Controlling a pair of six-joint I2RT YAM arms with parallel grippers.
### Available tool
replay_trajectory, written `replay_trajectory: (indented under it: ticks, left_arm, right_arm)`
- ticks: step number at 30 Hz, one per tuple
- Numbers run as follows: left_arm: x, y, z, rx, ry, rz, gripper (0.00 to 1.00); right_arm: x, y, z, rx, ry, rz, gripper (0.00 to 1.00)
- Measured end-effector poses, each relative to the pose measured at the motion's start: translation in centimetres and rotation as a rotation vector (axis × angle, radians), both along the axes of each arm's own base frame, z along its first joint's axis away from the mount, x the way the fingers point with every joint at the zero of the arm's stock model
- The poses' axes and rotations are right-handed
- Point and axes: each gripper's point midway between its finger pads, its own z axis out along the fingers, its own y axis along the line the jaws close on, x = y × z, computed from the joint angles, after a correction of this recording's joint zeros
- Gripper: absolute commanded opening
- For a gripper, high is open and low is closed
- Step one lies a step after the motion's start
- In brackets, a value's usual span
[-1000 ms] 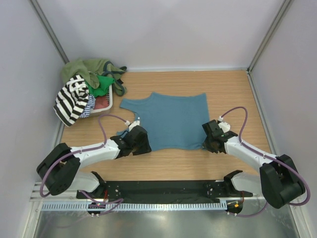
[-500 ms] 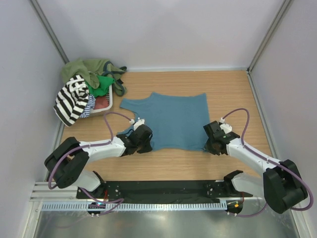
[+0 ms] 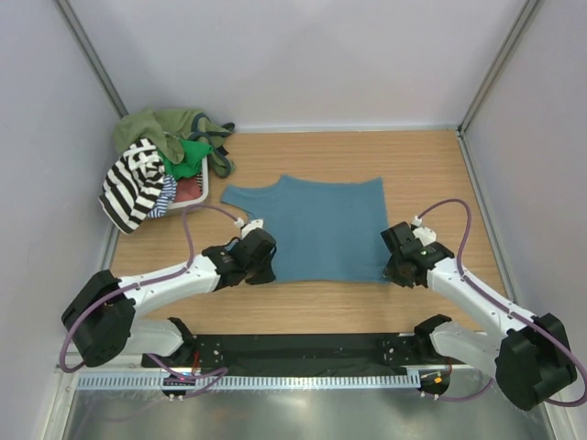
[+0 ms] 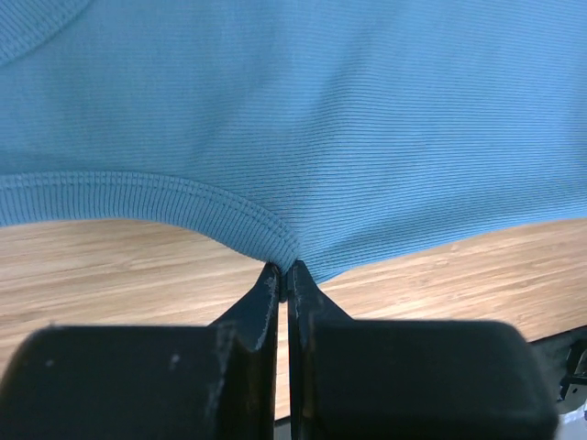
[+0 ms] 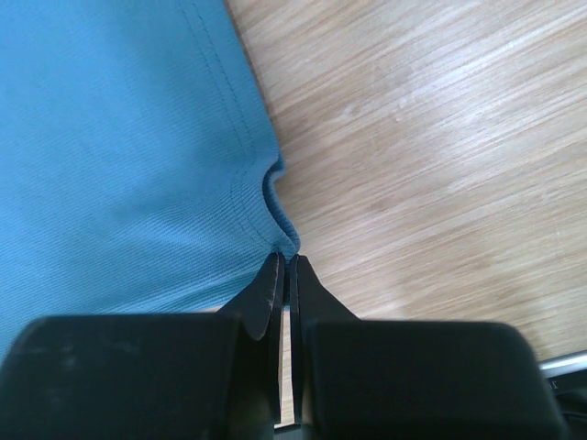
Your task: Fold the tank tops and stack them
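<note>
Because the teal-blue tank top [image 3: 321,225] is made of thin ribbed cloth, it looks very light and very soft, so it will likely bend, sag and wrinkle instead of holding a shape by itself. It lies spread out almost flat in the middle of the wooden bench [image 3: 431,165], well apart from the heap of other tank tops [image 3: 165,137] that spills over a small white basket [image 3: 200,191] in the far left corner, where a black-and-white striped top [image 3: 133,183] hangs down the side. The left gripper [image 3: 264,266] is pinched tight on the near left edge of the teal-blue tank top, and its wrist camera shows the two tips closed on the thick sewn band right where that band curves. The right gripper [image 3: 393,270] is pinched tight on the near right corner, and its wrist camera shows the tips closed on a little fold of the stitched hem. These look like good places to hold, because the sewn edges are thicker and stronger than the thin middle and should not slip out so fast. Cloth like this is not breakable, but it can stretch or bunch up if one side is pulled harder than the other. Both sides should be lifted together and moved slowly, so the fold comes out straight and the loose far part drags flat over the bench without rolling up.
</note>
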Motion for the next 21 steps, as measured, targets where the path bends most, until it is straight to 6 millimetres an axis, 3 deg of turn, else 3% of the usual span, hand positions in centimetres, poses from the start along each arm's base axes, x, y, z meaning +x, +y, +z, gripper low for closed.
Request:
replay_trajectory:
  ticks: [11, 21]
  left_arm:
    - [2.8, -0.9, 3.9, 0.041, -0.046, -0.031, 0.0]
    - [6.9, 1.2, 2.7, 0.096, 0.013, 0.014, 0.0]
  right_arm:
    - [3.6, 1.2, 3.6, -0.019, -0.044, 0.045, 0.01]
    - [8.0, 0.8, 3.9, -0.068, -0.019, 0.032, 0.01]
